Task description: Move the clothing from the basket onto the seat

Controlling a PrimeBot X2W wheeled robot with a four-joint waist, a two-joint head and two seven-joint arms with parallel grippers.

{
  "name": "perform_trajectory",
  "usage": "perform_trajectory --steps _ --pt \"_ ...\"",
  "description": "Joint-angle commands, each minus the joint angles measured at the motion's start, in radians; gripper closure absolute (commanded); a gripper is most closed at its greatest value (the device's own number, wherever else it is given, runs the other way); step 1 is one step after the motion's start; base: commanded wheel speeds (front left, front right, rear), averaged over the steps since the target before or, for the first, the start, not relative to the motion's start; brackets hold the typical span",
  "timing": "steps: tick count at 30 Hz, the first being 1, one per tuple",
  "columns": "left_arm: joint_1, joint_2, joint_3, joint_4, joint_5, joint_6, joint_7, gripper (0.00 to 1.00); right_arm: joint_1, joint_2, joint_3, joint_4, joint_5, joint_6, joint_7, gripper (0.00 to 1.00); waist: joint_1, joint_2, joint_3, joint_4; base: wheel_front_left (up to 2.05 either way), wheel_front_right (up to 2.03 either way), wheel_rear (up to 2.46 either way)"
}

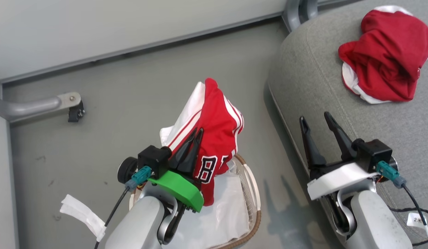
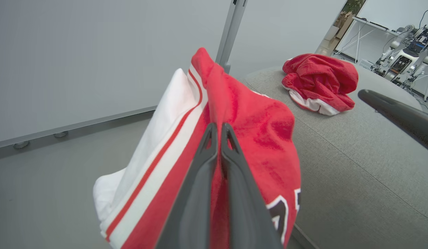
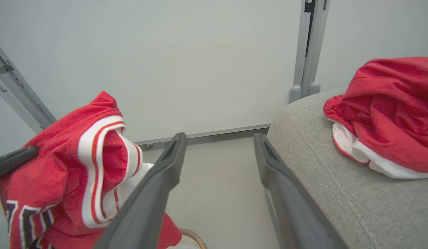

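My left gripper (image 1: 197, 133) is shut on a red jersey (image 1: 219, 121) with white stripes and dark lettering. The jersey hangs lifted above the basket (image 1: 257, 207). In the left wrist view the closed gripper (image 2: 217, 126) pinches a fold of that jersey (image 2: 259, 135). A second piece of red clothing (image 1: 387, 52) lies crumpled on the grey seat (image 1: 314, 69) at the right. My right gripper (image 1: 314, 117) stands open and empty over the seat's near edge. The right wrist view shows that gripper (image 3: 220, 138) apart, the jersey (image 3: 62, 166) at left and the seat (image 3: 321, 166) at right.
A white liner (image 1: 228, 214) lies in the basket. A grey metal leg with a black caster (image 1: 74, 107) stands on the floor at left. A wall rail runs along the back, and a post (image 1: 298, 10) rises behind the seat. A white tag (image 1: 82, 214) hangs by my left arm.
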Motion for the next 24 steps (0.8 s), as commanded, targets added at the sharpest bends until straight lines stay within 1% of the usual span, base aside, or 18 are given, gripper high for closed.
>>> perform_trajectory --steps 1,5,11,18,24 --pt "0.014 0.0 0.011 -0.018 0.01 -0.003 0.0 1.0 0.024 -0.004 -0.001 0.006 -0.008 -0.001 -0.002 0.0 0.0 -0.0001 -0.052 0.01 0.0 0.0 0.0" --pt "0.003 -0.008 0.044 -0.071 -0.007 -0.003 0.0 1.0 0.05 -0.004 0.005 0.017 -0.017 -0.001 -0.002 0.0 0.0 -0.0001 -0.087 0.013 0.0 0.0 0.0" --pt "-0.043 -0.013 0.044 -0.133 0.002 -0.003 0.0 1.0 0.09 -0.004 0.035 0.036 -0.019 -0.001 -0.002 0.0 0.0 -0.0001 -0.136 0.017 0.0 0.0 0.0" --pt "-0.069 -0.02 0.033 -0.199 -0.01 -0.003 0.0 1.0 0.127 -0.004 0.103 0.073 -0.026 -0.001 -0.002 0.0 0.0 -0.0001 -0.172 0.027 0.0 0.0 0.0" --pt "-0.073 -0.026 0.017 -0.219 -0.011 -0.003 0.0 1.0 0.134 -0.004 0.197 0.097 -0.046 -0.001 -0.002 0.0 0.0 -0.0001 -0.18 0.039 0.0 0.0 0.0"
